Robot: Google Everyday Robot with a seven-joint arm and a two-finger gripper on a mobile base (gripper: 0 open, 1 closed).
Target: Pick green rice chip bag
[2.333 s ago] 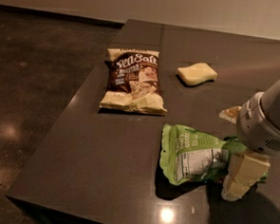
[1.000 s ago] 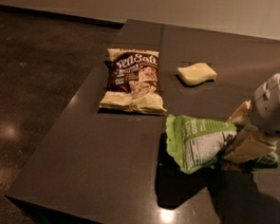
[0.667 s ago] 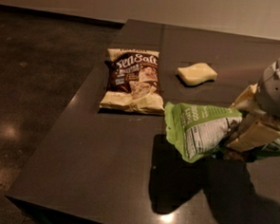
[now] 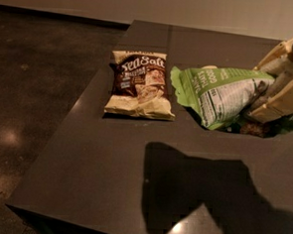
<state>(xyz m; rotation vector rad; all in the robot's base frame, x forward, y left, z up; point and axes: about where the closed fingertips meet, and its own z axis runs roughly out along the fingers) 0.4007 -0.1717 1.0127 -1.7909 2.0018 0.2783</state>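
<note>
The green rice chip bag (image 4: 215, 96) is a crumpled lime-green foil bag with a white nutrition panel. It hangs in the air above the dark table (image 4: 109, 161), tilted, at the right of the camera view. My gripper (image 4: 266, 104) is shut on the bag's right end, its cream fingers (image 4: 282, 100) clamped over the foil. The bag casts a large shadow on the table below it.
A cream and dark-brown "Sea Salt" chip bag (image 4: 139, 84) lies flat on the table to the left of the held bag. The table's left edge drops to a dark floor (image 4: 34, 82). The small pale-yellow block is hidden behind the lifted bag.
My gripper closed on the green bag and lifted it off the table, up and away from the surface. The shadow beneath it grew. The Sea Salt bag stayed put.
</note>
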